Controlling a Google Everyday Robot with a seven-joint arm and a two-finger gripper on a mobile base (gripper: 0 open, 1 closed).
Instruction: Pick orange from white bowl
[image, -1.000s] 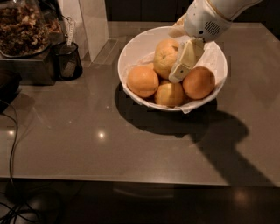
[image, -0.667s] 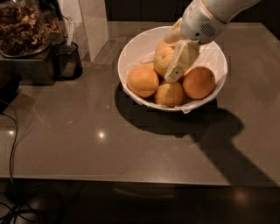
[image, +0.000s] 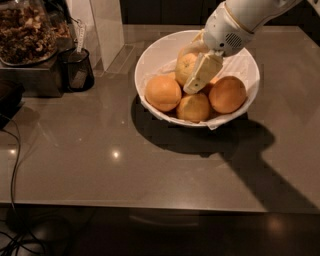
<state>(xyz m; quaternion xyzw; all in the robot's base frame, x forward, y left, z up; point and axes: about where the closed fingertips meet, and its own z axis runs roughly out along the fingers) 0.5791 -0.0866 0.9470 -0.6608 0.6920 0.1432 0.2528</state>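
The white bowl (image: 149, 56) stands at the back middle of the grey table, with a crinkled liner (image: 219, 123) showing at its front rim. The pale, bumpy orange (image: 182, 65) lies at the back of the bowl, above three smaller, deeper-orange ones (image: 162, 93). My gripper (image: 192, 75) reaches down into the bowl from the upper right. One cream finger (image: 202, 73) lies against the right side of the orange. The other finger is mostly hidden behind it. The fingers are not yet closed on the orange.
A black mesh cup (image: 75, 70) and a container of brown dried pieces (image: 25, 30) stand at the back left. A white box (image: 107, 30) stands behind them. Cables (image: 12, 150) hang at the left edge. The table's front edge (image: 160, 204) runs across the bottom.
The visible finger has shifted slightly left, closer onto the pale orange. The orange and the bowl have stayed about where they were.
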